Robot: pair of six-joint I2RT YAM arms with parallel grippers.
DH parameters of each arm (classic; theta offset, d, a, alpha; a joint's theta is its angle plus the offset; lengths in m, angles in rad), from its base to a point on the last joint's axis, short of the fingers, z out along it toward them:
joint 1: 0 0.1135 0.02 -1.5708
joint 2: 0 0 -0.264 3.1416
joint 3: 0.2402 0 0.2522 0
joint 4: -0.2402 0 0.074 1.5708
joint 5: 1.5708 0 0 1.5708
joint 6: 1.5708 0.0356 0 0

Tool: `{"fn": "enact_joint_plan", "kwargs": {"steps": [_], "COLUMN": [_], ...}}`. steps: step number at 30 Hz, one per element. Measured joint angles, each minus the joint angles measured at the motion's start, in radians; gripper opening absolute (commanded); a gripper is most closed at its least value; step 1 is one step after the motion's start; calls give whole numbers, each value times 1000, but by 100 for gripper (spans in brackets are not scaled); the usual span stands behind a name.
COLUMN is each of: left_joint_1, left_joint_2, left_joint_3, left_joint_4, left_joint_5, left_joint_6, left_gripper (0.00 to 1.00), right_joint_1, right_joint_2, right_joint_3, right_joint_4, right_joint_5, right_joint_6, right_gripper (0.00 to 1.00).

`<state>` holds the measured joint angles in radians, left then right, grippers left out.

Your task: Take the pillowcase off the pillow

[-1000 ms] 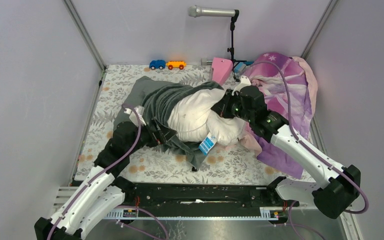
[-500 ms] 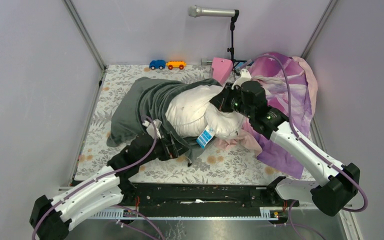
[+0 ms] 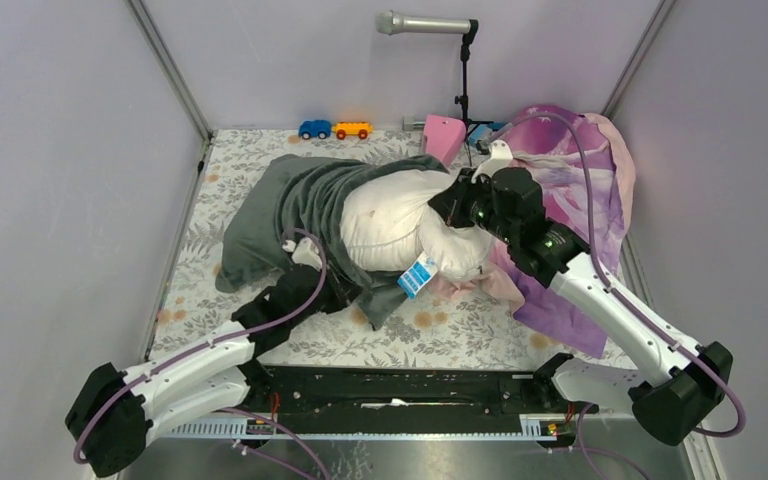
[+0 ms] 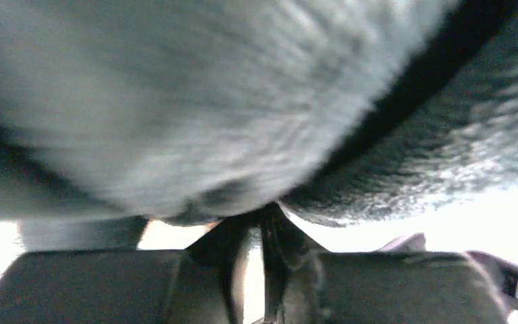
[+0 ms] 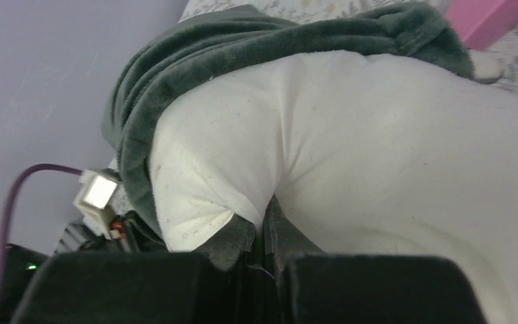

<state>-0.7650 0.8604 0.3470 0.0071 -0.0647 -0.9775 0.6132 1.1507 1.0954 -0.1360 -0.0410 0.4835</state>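
The white pillow (image 3: 390, 215) lies mid-table, its left half still inside the dark grey-green fleecy pillowcase (image 3: 280, 205). My right gripper (image 3: 452, 205) is shut on a fold of the pillow's cloth at its right end; in the right wrist view the white pillow (image 5: 378, 135) bulges over the right gripper (image 5: 264, 210), with the pillowcase (image 5: 175, 54) behind. My left gripper (image 3: 345, 288) is at the pillowcase's near hem. In the left wrist view the fleecy pillowcase (image 4: 175, 101) fills the top, and the left gripper (image 4: 256, 221) pinches its lower edge.
Purple-pink printed fabric (image 3: 580, 180) is heaped at the back right under my right arm. A pink box (image 3: 442, 140), a blue toy car (image 3: 314, 129) and an orange one (image 3: 351, 129) stand along the back wall. A microphone stand (image 3: 463, 70) rises behind. A blue-white tag (image 3: 416, 275) hangs off the pillow.
My left arm moved down to the pillowcase's near hem and closed its jaws there. The right gripper drew the pillow slightly up.
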Motion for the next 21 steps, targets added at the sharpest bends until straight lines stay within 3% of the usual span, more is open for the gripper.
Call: {"fn": "enact_joint_plan", "kwargs": {"steps": [4,11,16,18,21], "left_joint_1": [63,292,332,332,335], "left_joint_2": [-56,-188,-245,-262,-253], "left_joint_3": [74,296,414,435,440], "left_joint_4": [-141,-400,-489,-484,-457], "left_joint_5": [-114,-359,-445,-419,-294], "left_joint_6": [53,183,215,234,271], "left_gripper": [0,0,0,21,83], "right_joint_1": [1,1,1,1,1], "right_joint_2": [-58,-201,-232,-218,-186], "right_joint_3": [-21,-35,-34,-33,-32], "right_joint_4": [-35,-97,-133,-137,-135], "right_joint_5": [117,377,457,426,364], "right_joint_6": [-26,-85,-128,-128,-124], "right_gripper": [0,0,0,0,0]}}
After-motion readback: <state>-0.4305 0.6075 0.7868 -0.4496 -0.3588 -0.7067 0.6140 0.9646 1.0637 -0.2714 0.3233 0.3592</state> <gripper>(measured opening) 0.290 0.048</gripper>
